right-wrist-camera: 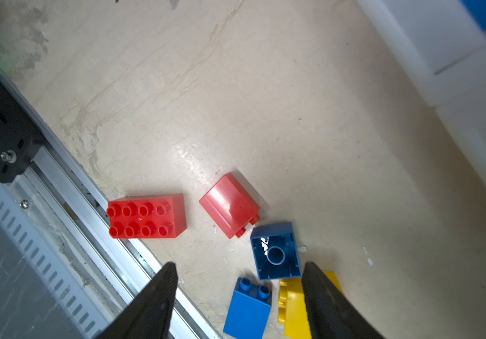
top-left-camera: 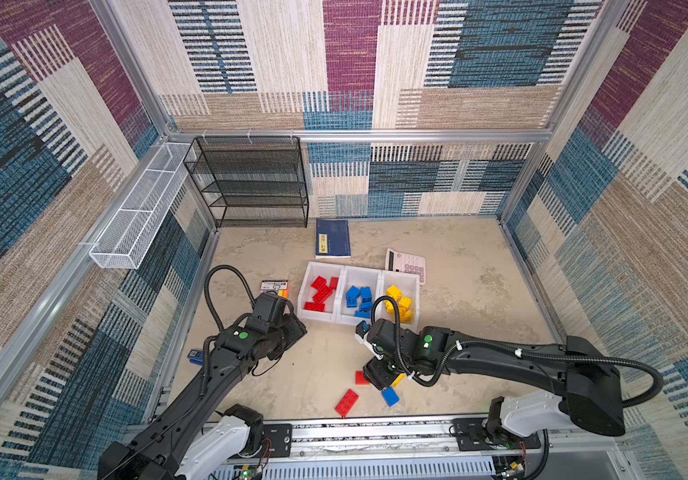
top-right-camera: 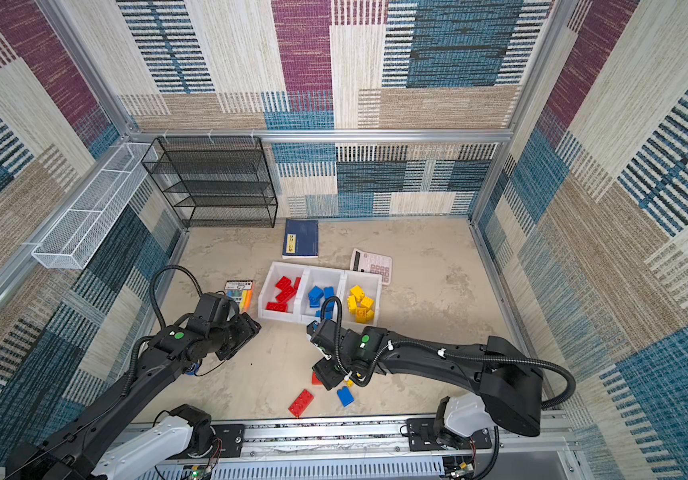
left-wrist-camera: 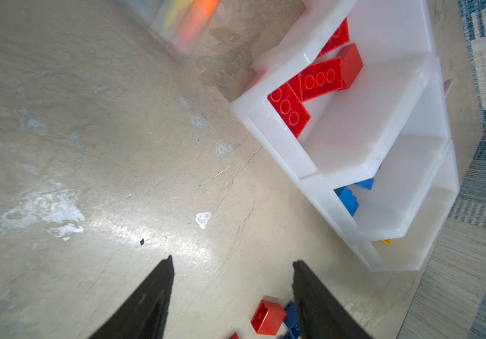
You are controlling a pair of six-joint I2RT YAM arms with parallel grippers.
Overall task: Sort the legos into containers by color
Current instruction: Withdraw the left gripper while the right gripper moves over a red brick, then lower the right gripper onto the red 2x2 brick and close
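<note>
White plastic containers (top-left-camera: 361, 272) stand in a row at mid-tabletop (top-left-camera: 479, 316) in both top views; red legos (top-left-camera: 320, 295) occupy the 9 o'clock bin, blue legos (top-left-camera: 360, 301) the middle bin, yellow legos (top-left-camera: 399, 303) the 3 o'clock bin. Unsorted pieces lie at 6 o'clock of the row, near the front rail (top-left-camera: 375, 432): a long red brick (top-left-camera: 347, 402), a small red brick (top-left-camera: 360, 378), a blue brick (top-left-camera: 390, 397), and a yellow brick (top-left-camera: 398, 380) partly hidden under the right arm (top-left-camera: 500, 361). A marker pack (top-left-camera: 275, 286) lies at 9 o'clock of the row.

Left wrist view: left claw (left-wrist-camera: 233, 261) released; fingers apart, nothing between them; bare tabletop below; containers (left-wrist-camera: 265, 123) near, red legos visible in the closest bin; small red brick (left-wrist-camera: 268, 320) clear of both fingers.

Right wrist view: right claw (right-wrist-camera: 240, 264) released and empty, hanging over the unsorted group; long red brick (right-wrist-camera: 146, 215) studs up, just beside the rail; small red brick (right-wrist-camera: 230, 205) on its side; blue brick (right-wrist-camera: 247, 311) on its side; a second blue brick (right-wrist-camera: 275, 255) hollow side up; yellow brick (right-wrist-camera: 293, 308) partly behind one finger.
</note>
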